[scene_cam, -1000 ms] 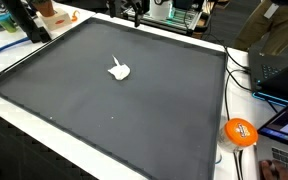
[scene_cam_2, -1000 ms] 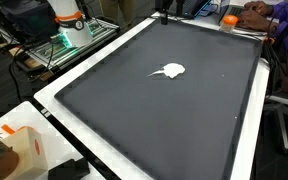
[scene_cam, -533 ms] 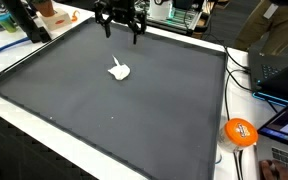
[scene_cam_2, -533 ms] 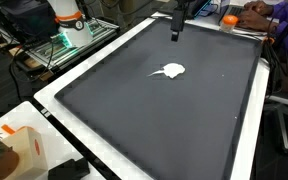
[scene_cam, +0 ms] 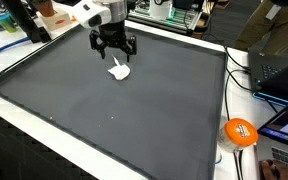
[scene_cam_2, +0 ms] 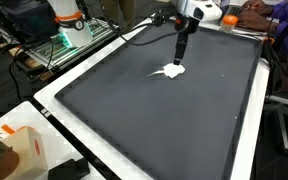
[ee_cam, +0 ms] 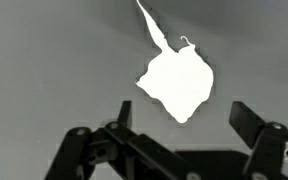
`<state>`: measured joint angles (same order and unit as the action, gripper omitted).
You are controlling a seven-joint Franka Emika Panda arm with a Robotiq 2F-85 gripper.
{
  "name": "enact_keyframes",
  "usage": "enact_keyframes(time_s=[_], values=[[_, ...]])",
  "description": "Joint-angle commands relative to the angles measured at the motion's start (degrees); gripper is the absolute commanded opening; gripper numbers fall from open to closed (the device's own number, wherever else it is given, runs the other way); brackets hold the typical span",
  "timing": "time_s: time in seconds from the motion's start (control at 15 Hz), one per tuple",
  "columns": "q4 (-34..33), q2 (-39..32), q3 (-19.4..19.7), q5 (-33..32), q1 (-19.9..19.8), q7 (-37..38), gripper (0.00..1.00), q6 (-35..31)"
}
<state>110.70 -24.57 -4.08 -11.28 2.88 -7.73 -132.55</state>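
A small white crumpled scrap with a thin tail lies on the dark grey mat. It also shows in the other exterior view and in the wrist view. My gripper hangs just above the scrap, fingers spread wide and empty; it shows in the other exterior view too. In the wrist view the two dark fingers stand either side of the scrap's lower tip, not touching it.
The mat has a dark raised border. A clear jar with an orange lid sits off the mat near cables and a laptop. A person sits at the far side. A white and orange box stands at a corner.
The gripper has come in from the mat's far edge and dropped down over the white scrap. The scrap has not moved.
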Motion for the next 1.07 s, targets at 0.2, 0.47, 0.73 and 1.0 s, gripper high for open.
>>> enact_keyframes(time_s=[0.2, 0.47, 0.73, 1.0], values=[[-3.5, -7.5, 0.9, -0.2, 0.9, -0.1, 0.95, -4.6], [-3.6, -8.6, 1.0, 0.2, 0.8, 0.1, 0.61, -4.2], [-4.0, -9.0, 0.4, 1.3, 0.6, -0.4, 0.31, -3.6], [-4.6, -8.9, 0.5, 1.8, 0.8, 0.3, 0.03, -3.0]])
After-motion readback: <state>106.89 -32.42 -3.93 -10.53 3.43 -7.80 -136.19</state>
